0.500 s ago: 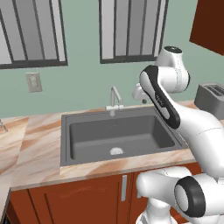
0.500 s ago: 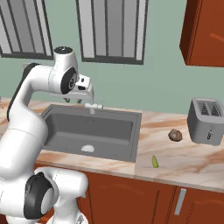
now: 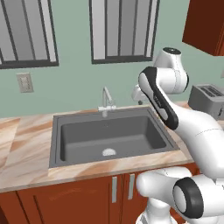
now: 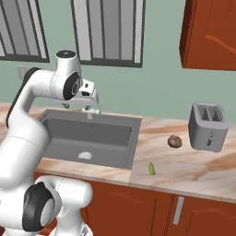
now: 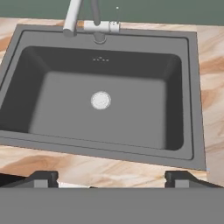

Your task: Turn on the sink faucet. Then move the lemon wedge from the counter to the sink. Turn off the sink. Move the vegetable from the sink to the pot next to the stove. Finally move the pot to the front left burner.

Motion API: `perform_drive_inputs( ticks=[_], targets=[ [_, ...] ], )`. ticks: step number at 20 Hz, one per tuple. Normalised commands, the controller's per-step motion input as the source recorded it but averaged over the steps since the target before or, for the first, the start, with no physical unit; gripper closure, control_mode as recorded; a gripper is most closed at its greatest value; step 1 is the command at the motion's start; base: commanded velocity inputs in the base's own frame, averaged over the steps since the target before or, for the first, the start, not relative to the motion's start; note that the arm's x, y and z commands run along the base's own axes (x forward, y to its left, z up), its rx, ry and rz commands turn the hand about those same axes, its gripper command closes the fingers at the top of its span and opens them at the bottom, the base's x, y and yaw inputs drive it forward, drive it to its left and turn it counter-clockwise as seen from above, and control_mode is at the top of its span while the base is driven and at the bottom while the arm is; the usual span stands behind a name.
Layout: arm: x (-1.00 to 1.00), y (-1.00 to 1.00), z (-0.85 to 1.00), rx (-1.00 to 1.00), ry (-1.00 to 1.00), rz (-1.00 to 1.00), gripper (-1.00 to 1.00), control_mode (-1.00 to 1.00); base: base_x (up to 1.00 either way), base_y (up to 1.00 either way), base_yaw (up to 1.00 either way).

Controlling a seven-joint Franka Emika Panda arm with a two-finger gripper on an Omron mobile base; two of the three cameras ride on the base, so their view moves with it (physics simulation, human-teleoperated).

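Water is not visible at the sink faucet [image 3: 106, 99], so I judge the first step not yet done. The sink [image 5: 26, 83] sits toward the counter's [image 4: 193, 166] left part, dry-looking, its round drain [image 5: 100, 100] bare. Above its front rim the hand [image 4: 94, 97] hangs with its fingers spread wide, holding nothing, well short of the tap. Risk as I see it: the side levers are small, and a wide-open hand coming in askew could slide past the crossbar or knock the thin spout instead of turning a lever. Further right, the lemon wedge [image 4: 150, 169] lies near the counter's front edge, just beyond the sink's right rim; the brown lump [image 4: 174, 141] behind it could be mistaken for it. A toaster [image 4: 208, 125] stands toward the right end. Marbled beige stone tops reddish cabinets; behind are a green wall and barred windows.
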Motion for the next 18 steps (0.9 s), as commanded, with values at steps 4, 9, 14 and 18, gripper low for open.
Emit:
perform_drive_inputs(
  ticks=[4,9,14,18],
  targets=[
    [0.0,0.0,0.0,0.0,0.0,0.0,-1.0,1.0,0.16,-0.58,0.0],
    [0.0,0.0,0.0,0.0,0.0,0.0,-1.0,1.0,0.23,-0.54,0.0],
    [0.0,0.0,0.0,0.0,0.0,0.0,-1.0,1.0,0.38,-0.43,0.0],
    [0.0,0.0,0.0,0.0,0.0,0.0,-1.0,1.0,0.57,-0.16,0.0]
  ],
)
